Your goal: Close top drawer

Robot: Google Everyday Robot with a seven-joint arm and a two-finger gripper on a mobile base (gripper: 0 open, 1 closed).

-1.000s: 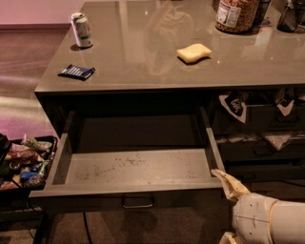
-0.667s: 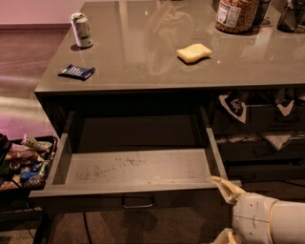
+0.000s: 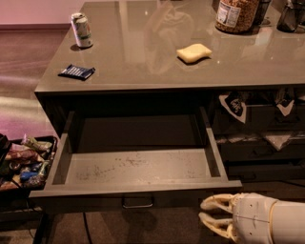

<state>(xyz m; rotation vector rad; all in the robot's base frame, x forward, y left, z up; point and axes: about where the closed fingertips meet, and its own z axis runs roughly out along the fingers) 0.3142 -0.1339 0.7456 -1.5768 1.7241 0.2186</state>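
The top drawer (image 3: 138, 167) stands pulled far out from under the counter, its speckled grey floor bare. A small metal bar handle (image 3: 137, 203) sits at the middle of its dark front. My gripper (image 3: 212, 213) is at the bottom right, just below and in front of the drawer front's right corner. Its two pale fingers (image 3: 215, 204) point left, apart, with nothing between them. They are close to the front panel; contact cannot be made out.
On the counter (image 3: 143, 71) are a can (image 3: 82, 29), a blue packet (image 3: 76, 72), a yellow sponge (image 3: 193, 52) and a jar (image 3: 236, 14). Drawers with cloths sticking out (image 3: 257, 114) lie to the right. A bin of snacks (image 3: 24, 162) stands at the left.
My gripper's fingers have swung down from beside the drawer's right front corner to below the front's edge and partly closed. The drawer has not moved.
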